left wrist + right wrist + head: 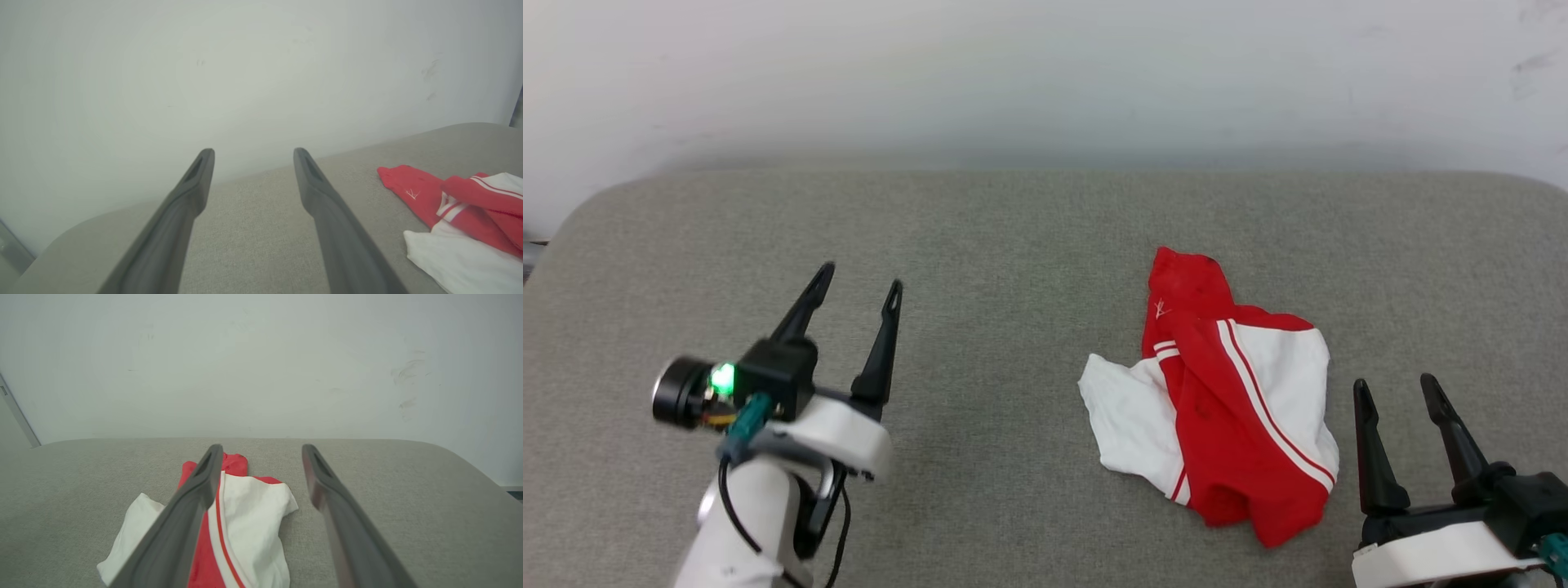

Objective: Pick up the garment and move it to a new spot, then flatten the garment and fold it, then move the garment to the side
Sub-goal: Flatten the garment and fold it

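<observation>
From the head view, a crumpled shirt [1225, 400] lies right of centre on a grey worktop [1013, 245] covered in a finely woven cloth, with rounded far corners. The shirt is soft red fabric with white sleeve panels and thin red-and-white stripes, bunched into loose folds. The left gripper [861, 278] hovers well apart from it over bare cloth, its two long, dark, tapering fingers spread wide with nothing between them. The right gripper [1394, 382] sits just beside the shirt's right edge, fingers likewise apart and empty. A plain pale wall [1045, 73] runs behind the far edge. In the left wrist view, the left gripper [253, 152] points toward that wall across open worktop [253, 228], and the shirt [461, 212] lies off to the right, red end farthest, white fold nearest. In the right wrist view, the right gripper [262, 448] looks along the shirt [249, 514]; one finger crosses in front of the red middle, and the white sleeve shows in the gap. Free worktop [408, 490] stretches to the right as far as the curved corner.
</observation>
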Controlling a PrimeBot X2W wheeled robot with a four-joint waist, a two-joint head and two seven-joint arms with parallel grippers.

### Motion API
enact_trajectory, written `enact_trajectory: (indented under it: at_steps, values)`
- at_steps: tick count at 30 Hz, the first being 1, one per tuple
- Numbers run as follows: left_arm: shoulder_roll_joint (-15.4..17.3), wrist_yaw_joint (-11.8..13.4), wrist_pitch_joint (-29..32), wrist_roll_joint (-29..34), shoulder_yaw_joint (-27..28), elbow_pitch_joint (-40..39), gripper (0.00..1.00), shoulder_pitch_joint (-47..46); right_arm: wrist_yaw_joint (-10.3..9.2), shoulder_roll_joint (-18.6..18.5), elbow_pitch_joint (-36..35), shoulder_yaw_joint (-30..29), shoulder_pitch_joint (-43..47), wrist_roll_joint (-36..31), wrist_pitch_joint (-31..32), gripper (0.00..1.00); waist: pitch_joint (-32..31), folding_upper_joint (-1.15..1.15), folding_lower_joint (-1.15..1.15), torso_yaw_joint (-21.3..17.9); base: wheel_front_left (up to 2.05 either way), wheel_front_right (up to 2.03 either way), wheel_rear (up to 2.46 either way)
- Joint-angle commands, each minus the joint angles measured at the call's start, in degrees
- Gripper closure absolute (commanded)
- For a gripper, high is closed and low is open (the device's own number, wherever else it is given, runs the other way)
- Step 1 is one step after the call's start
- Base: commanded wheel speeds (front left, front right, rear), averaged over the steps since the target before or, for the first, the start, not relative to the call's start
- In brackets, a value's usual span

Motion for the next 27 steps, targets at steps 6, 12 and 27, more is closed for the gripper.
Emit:
enact_trajectory:
  at_steps: [6, 12, 27]
  values:
    - [4.63, -1.19, 5.87, -5.33, -8.33, 3.52, 0.00, -12.78, -0.04, 0.12, -0.76, 0.41, -2.68, -0.96, -0.14, 0.00, 3.75, 0.00, 0.00, -2.60, 0.00, 0.00, 0.00]
    - [10.12, -1.20, 16.64, -14.93, -19.47, 3.27, 0.00, -23.51, -0.04, 0.10, -1.17, 0.32, -4.48, -0.88, -0.14, 0.00, 7.21, 0.00, 0.00, -4.28, 0.00, 0.00, 0.00]
    - [18.33, -1.22, 50.23, -40.91, -47.89, 0.82, 0.00, -41.42, -0.04, 0.11, -1.32, 1.38, -8.59, 0.44, -0.14, 0.00, 13.77, 0.00, 0.00, -8.19, 0.00, 0.00, 0.00]
